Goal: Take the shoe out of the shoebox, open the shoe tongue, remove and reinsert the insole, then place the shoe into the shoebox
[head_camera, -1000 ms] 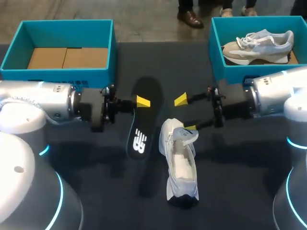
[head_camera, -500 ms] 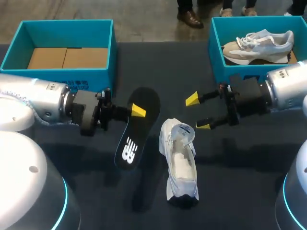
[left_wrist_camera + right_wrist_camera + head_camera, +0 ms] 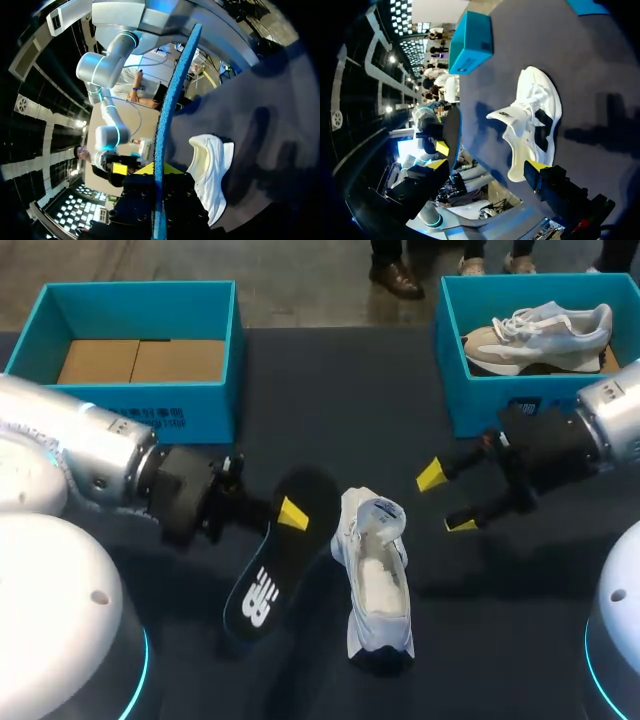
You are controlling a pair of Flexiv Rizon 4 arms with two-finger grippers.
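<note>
A white shoe lies on the dark table with its tongue folded open, heel toward the front edge. My left gripper is shut on the black insole, which hangs tilted just left of the shoe. In the left wrist view the insole runs edge-on out from between the fingers, with the shoe beside it. My right gripper stands open to the right of the shoe, holding nothing. In the right wrist view the shoe lies ahead of the open right gripper, with the insole beyond it.
An empty teal shoebox with a cardboard floor stands at the back left. A second teal shoebox at the back right holds a grey and beige shoe. Bare table surrounds the white shoe.
My left arm has carried the insole toward the front, tilting it more. My right gripper has drawn back to the right, away from the shoe's tongue, staying open.
</note>
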